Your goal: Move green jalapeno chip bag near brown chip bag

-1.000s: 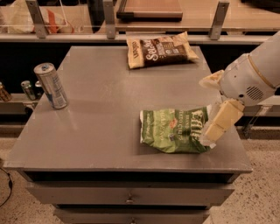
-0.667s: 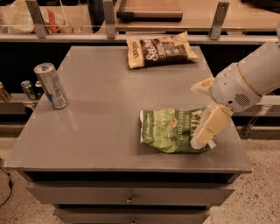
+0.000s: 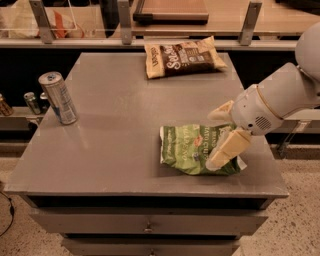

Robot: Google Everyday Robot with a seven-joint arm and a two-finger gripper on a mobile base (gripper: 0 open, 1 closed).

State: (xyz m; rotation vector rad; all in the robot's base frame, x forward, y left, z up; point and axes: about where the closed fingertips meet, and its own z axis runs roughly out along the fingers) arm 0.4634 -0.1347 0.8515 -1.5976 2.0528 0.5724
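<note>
We see the green jalapeno chip bag (image 3: 192, 152) lying flat on the grey table (image 3: 125, 130), near its front right corner. The bag's right end is covered by one finger of the gripper (image 3: 224, 147), a cream part that slants down across it and touches or nearly touches the foil. The gripper is spread wide and not clamped on the bag, though the rounded grey wrist of the arm (image 3: 280, 97) hides its base. A second cream piece juts out by the wrist above the bag, and it is the gripper's other finger. The arm enters from the right and is cut off by the picture's edge. The white lettering on the green bag is too creased and blurred for us to read.

The brown chip bag (image 3: 184, 59) lies at the far edge of the table, right of centre, well apart from the green bag. Its dark middle and cream ends show, but its script is legible only in fragments.

A tall slim drink can (image 3: 59, 97) stands upright near the table's left edge, with its label unclear. Beyond that edge, on a lower shelf, a smaller can (image 3: 32, 102) stands in shadow. Another object at the picture's left border is cut off.

Below the tabletop, drawer fronts (image 3: 147, 222) run out of view at the bottom. Behind the table, metal posts (image 3: 250, 22) hold a rail, and a wooden board (image 3: 172, 10) is cropped by the top edge.
</note>
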